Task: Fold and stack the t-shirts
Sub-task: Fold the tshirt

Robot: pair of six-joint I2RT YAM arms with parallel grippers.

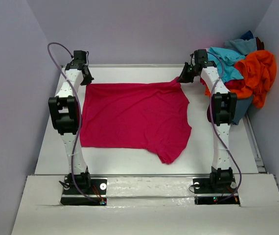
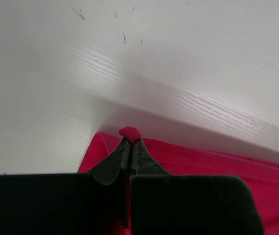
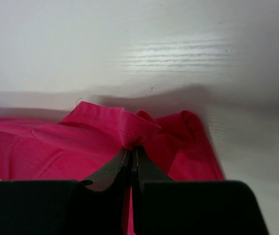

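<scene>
A crimson-magenta t-shirt (image 1: pixel 132 117) lies spread flat on the white table (image 1: pixel 144 166), one sleeve hanging toward the near right. At its far left corner my left gripper (image 1: pixel 86 81) is shut on a pinch of the cloth; a small nub of crimson cloth (image 2: pixel 129 133) pokes out past the closed tips of the left gripper (image 2: pixel 130 142). At the far right corner my right gripper (image 1: pixel 183 78) is shut on a bunched fold of hem (image 3: pixel 129 128), seen just beyond the right gripper (image 3: pixel 132 149). Other t-shirts, orange (image 1: pixel 259 73) and turquoise (image 1: pixel 225 61), are heaped at the far right.
The heap of shirts fills a bin (image 1: pixel 242 110) just right of the right arm, with a dark blue piece (image 1: pixel 247 35) on top. Grey walls close in on the left, back and right. Both arm bases stand at the near table edge.
</scene>
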